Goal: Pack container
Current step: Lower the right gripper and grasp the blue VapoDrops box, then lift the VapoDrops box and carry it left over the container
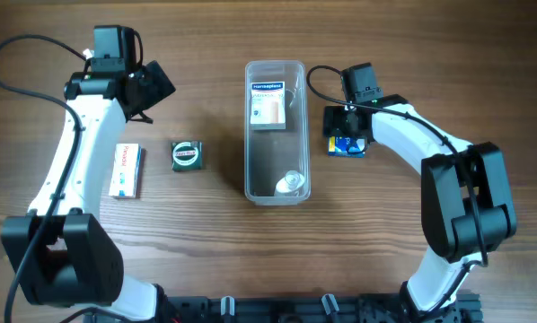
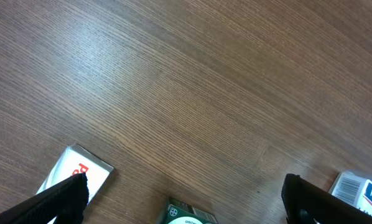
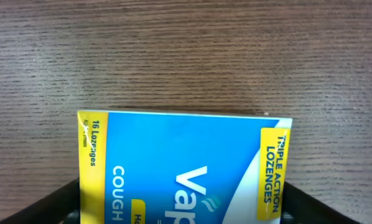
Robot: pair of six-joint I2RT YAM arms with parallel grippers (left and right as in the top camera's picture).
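The container [image 1: 274, 154], a clear, long, narrow tub with rounded corners, stands at the middle of the bench [image 1: 206, 45], its long axis running far to near. At its far end lies a white carton [image 1: 270, 101] on which we read "Hansaplast"; at its near end lies a small round white object [image 1: 289, 185], too small to identify. Just right of the container's far half, the right tool [image 1: 347, 135] is closed onto a blue-and-yellow box [image 3: 186, 168], with a finger against each side. Its print reads "16 Lozenges", "TRIPLE ACTION LOZENGES", "COUGH" and "Vap", the last cut off by the frame edge. The left tool [image 2: 185, 186] hangs at far left, spread wide and holding nothing. Left of the container rest a green box [image 1: 187, 155] bearing a round emblem and, further left, a white box [image 1: 125, 170] with red lettering that we cannot read; the left wrist view crops both.
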